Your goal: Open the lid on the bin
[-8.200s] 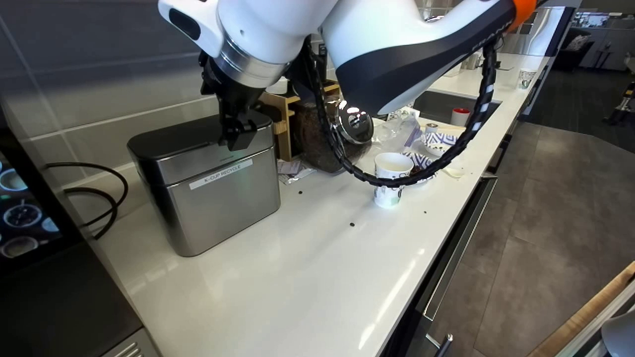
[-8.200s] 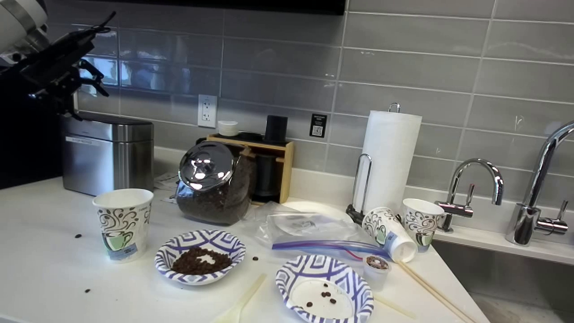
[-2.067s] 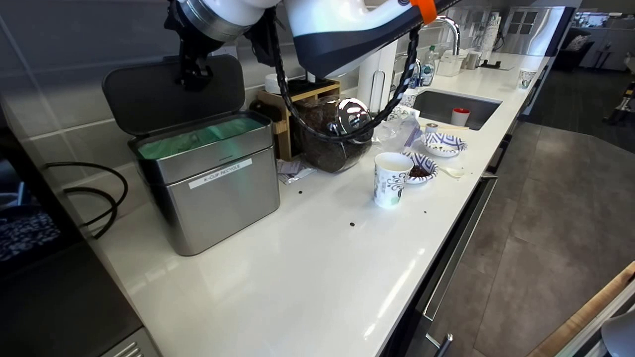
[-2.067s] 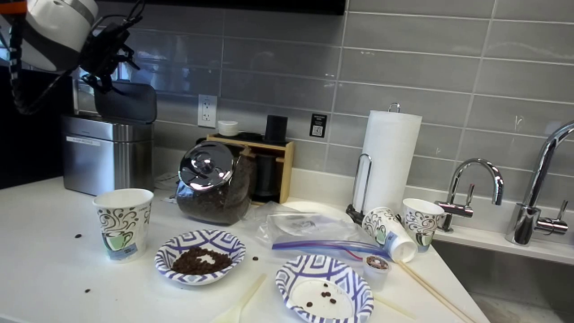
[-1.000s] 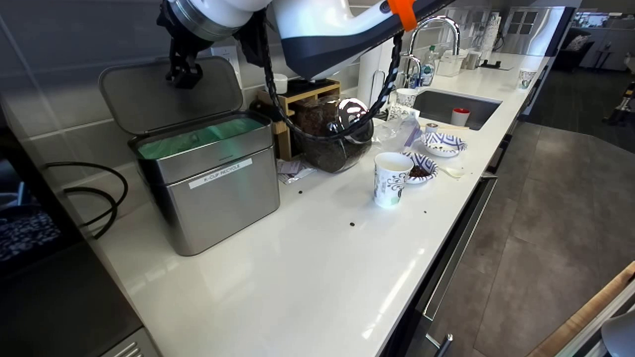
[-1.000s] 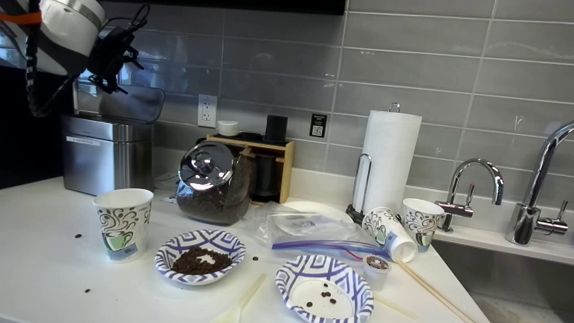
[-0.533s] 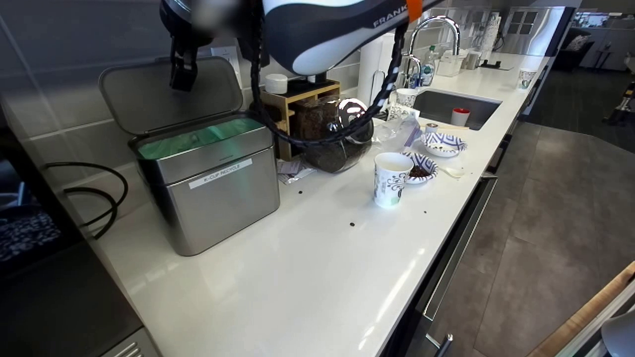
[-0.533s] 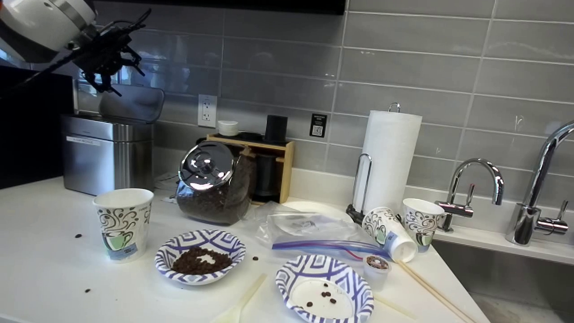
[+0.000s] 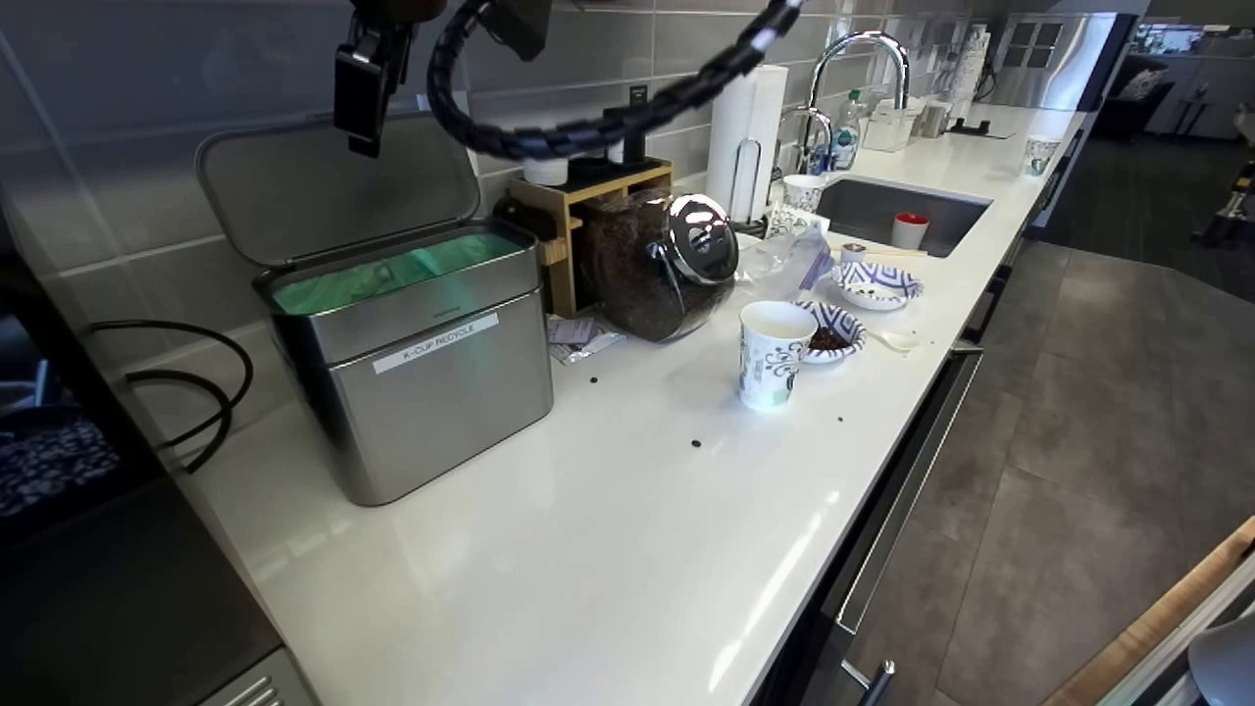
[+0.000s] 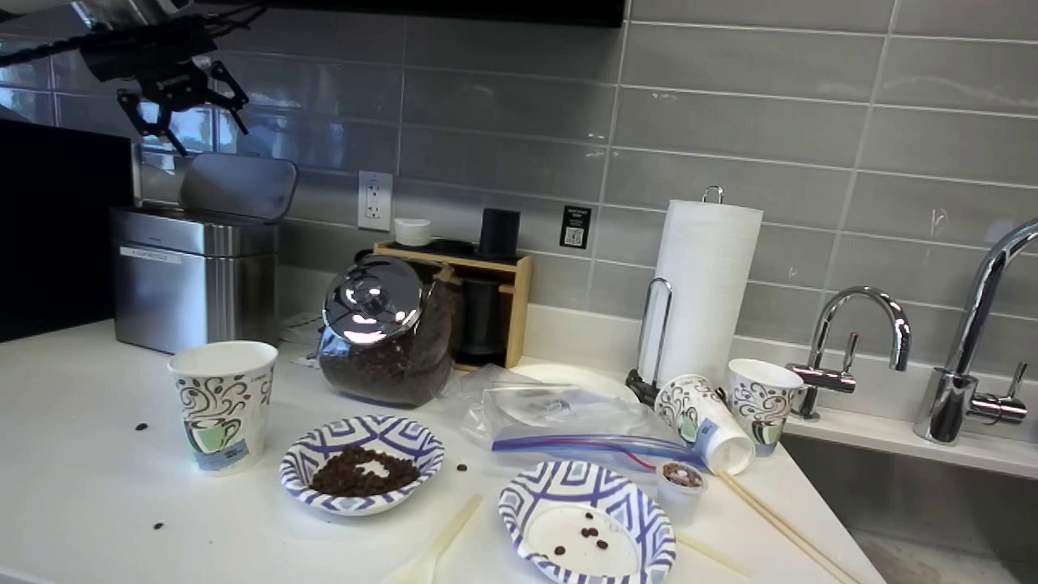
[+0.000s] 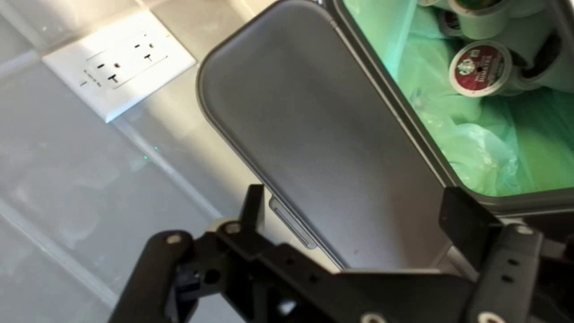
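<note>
The bin (image 9: 461, 402) is a brushed steel box, also in an exterior view (image 10: 195, 296). Its lid (image 9: 265, 196) stands raised, tilted back toward the wall, in both exterior views (image 10: 243, 182). In the wrist view the lid's underside (image 11: 305, 112) fills the middle, with the green-lined bin (image 11: 484, 143) and its pods at the upper right. My gripper (image 10: 213, 142) is open and empty, above the bin near the raised lid. In the wrist view the fingers (image 11: 354, 192) are wide apart, with nothing between them. In an exterior view one finger (image 9: 361, 108) overlaps the lid.
A wooden box (image 9: 559, 245) and a coffee-bean jar (image 9: 637, 265) stand beside the bin. A paper cup (image 9: 770, 353), patterned bowls (image 10: 362, 430) and a plastic bag (image 10: 559, 405) lie on the counter. A dark machine (image 9: 108, 569) flanks the bin. The tiled wall has an outlet (image 11: 121, 63).
Eight seconds ago the lid was shut, with my gripper at its front edge. Two seconds ago it stood raised. Since then the lid tilted slightly farther back and my gripper rose and turned.
</note>
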